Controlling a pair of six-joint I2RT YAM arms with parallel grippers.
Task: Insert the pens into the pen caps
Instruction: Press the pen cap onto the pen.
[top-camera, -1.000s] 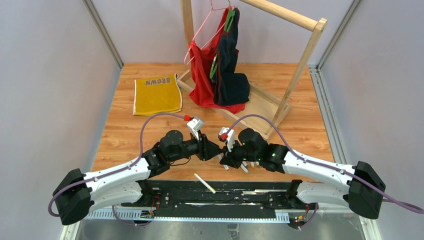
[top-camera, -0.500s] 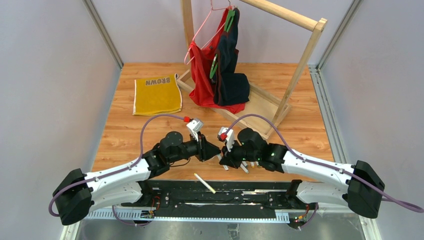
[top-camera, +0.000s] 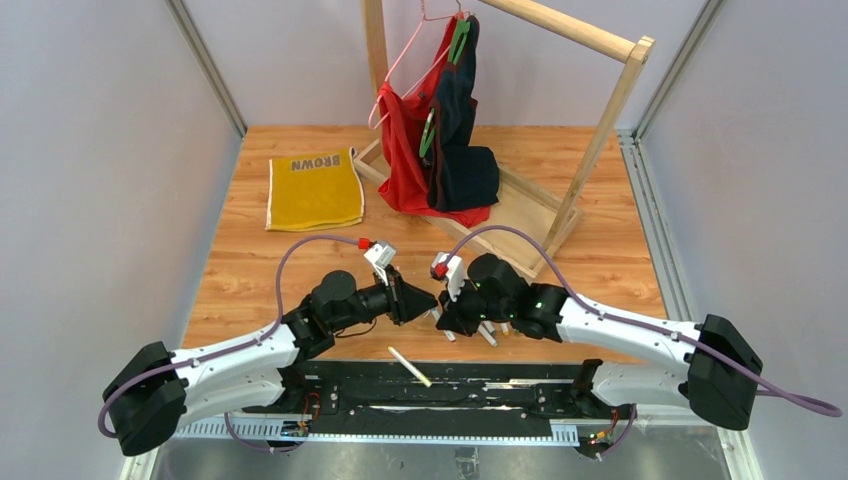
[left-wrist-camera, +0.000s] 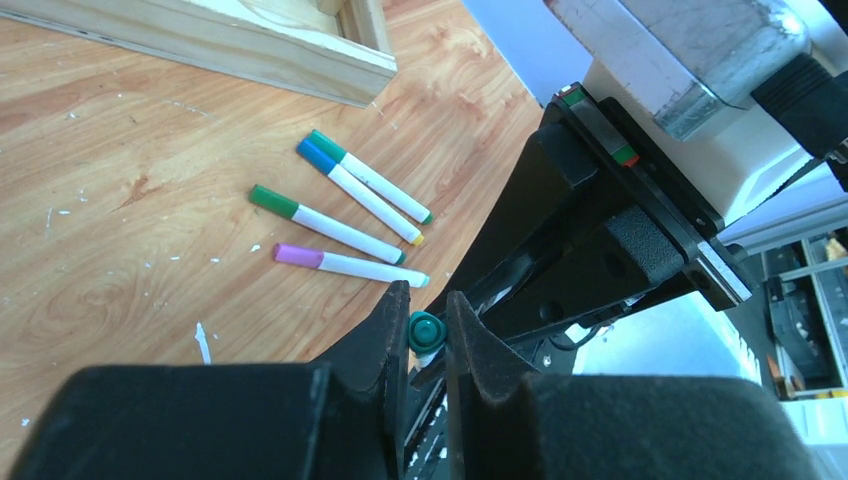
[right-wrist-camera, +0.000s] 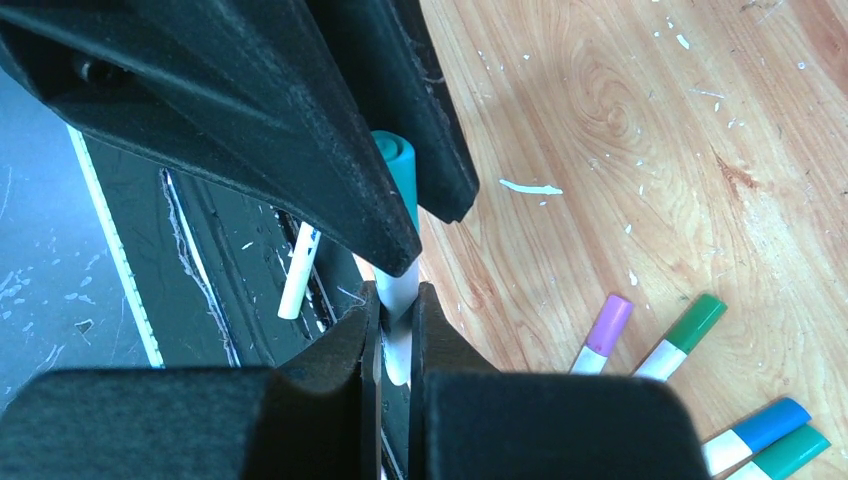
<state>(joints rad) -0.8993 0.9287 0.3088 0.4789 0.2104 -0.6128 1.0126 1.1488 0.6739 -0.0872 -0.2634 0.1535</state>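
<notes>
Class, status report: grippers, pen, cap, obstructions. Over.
Left gripper shut on teal cap. Right gripper shut on pen. Cap meets pen end-on. No obstruction seen.

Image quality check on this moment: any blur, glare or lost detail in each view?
Top external: evenly lit, sharp, soft shadows. Left wrist: four capped pens crisp; left gripper, holding the teal cap, near-black and soft; white housing upper right nearly blown out. Right wrist: table grain sharp; right gripper, holding a pen, dark with little detail.
</notes>
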